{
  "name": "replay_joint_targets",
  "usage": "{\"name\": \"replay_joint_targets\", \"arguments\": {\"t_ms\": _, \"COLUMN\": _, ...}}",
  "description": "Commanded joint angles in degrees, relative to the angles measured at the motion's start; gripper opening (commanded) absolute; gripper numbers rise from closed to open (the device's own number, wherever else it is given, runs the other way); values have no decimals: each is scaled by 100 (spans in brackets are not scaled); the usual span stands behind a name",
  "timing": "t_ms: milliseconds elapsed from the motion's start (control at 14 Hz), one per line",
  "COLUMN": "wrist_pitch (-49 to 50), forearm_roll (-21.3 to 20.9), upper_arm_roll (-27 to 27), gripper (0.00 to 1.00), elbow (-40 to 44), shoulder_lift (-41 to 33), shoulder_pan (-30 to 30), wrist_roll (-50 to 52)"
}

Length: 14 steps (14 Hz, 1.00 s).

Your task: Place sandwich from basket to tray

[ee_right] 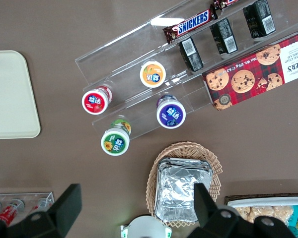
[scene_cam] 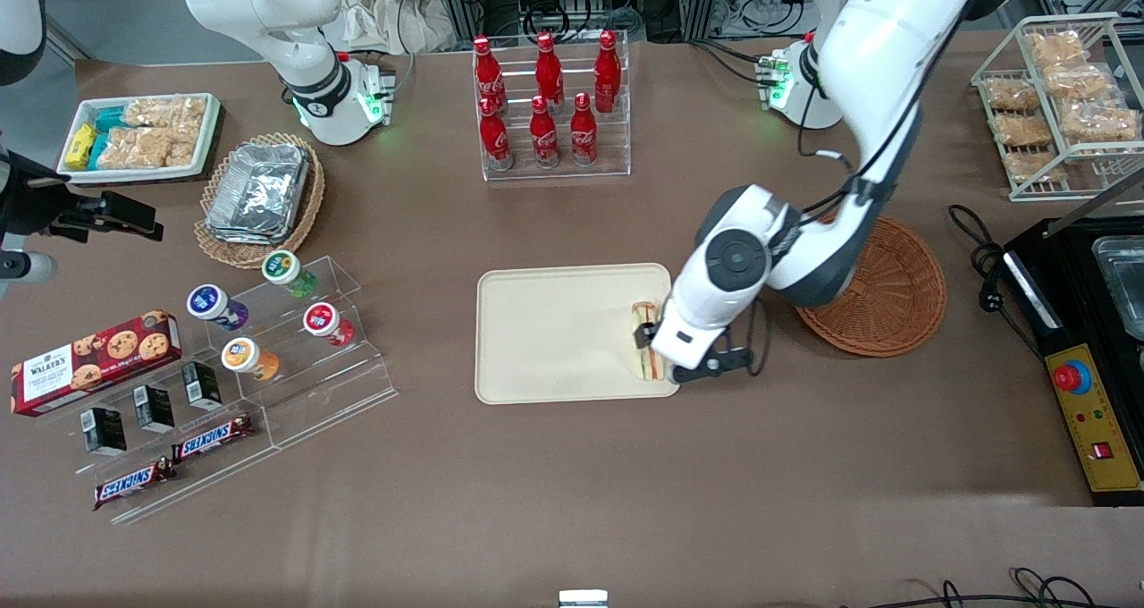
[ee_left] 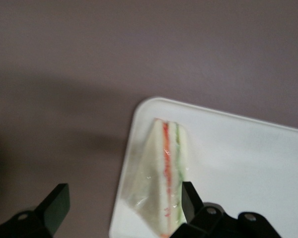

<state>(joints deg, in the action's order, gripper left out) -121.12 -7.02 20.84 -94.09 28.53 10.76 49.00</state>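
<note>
1. At the tray's edge nearest the working arm, the pincer (scene_cam: 645,350) is high above the sandwich (scene_cam: 641,340); the wrist view shows its fingers (ee_left: 54,204) apart, 1 on each side of the wedge with space between, so nothing is clamped.
2. Going across the front view from the parked arm's end: the cream tray (scene_cam: 554,331) comes first, bare except for the sandwich lying flat on it just inside the rounded rim.
3. Next comes the sandwich itself, partly hidden by the wrist in the front view. The wrist camera shows it better: a pale triangular wedge (ee_left: 165,183) in clear, crinkled wrap, with 1 orange-red stripe and 1 green stripe of filling running along its cut face.
4. Then the reddish-brown basket (scene_cam: 889,295), toward the working arm's end and partly under the arm, shows no sandwich in the part that can be seen.
5. My reading is that the release step is done: the wedge rests on the tray and the pincer is open well above it, so the placing looks essentially done.
6. The next move calls for moving away from the tray, already clear of the wrap, without a fingertip dragging the film and nudging the wedge over the nearby rim onto the tabletop (scene_cam: 572,501).
</note>
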Motion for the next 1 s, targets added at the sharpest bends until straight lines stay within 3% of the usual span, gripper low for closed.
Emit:
{"name": "replay_joint_targets", "arguments": {"t_ms": 0, "wrist_pitch": 824, "forearm_roll": 489, "upper_arm_roll": 78, "gripper": 100, "elbow": -4, "shoulder_lift": -759, "shoulder_pan": -826, "wrist_roll": -529}}
{"name": "replay_joint_targets", "arguments": {"t_ms": 143, "wrist_pitch": 1379, "forearm_roll": 614, "upper_arm_roll": -17, "gripper": 100, "elbow": -30, "shoulder_lift": -1286, "shoulder_pan": -1067, "wrist_roll": -1119}}
{"name": "replay_joint_targets", "arguments": {"t_ms": 357, "wrist_pitch": 1469, "forearm_roll": 666, "upper_arm_roll": -869, "gripper": 100, "elbow": -353, "shoulder_lift": -1840, "shoulder_pan": -1032, "wrist_roll": -1917}}
{"name": "replay_joint_targets", "arguments": {"t_ms": 643, "wrist_pitch": 556, "forearm_roll": 711, "upper_arm_roll": -1643, "gripper": 100, "elbow": -1767, "shoulder_lift": -2772, "shoulder_pan": -1076, "wrist_roll": -3446}}
{"name": "replay_joint_targets", "arguments": {"t_ms": 857, "wrist_pitch": 957, "forearm_roll": 693, "upper_arm_roll": -2038, "gripper": 100, "elbow": -1903, "shoulder_lift": -2967, "shoulder_pan": -1094, "wrist_roll": -4922}}
{"name": "replay_joint_targets", "arguments": {"t_ms": 929, "wrist_pitch": 1168, "forearm_roll": 693, "upper_arm_roll": -2057, "gripper": 100, "elbow": -1719, "shoulder_lift": -2906, "shoulder_pan": -1103, "wrist_roll": -4944}}
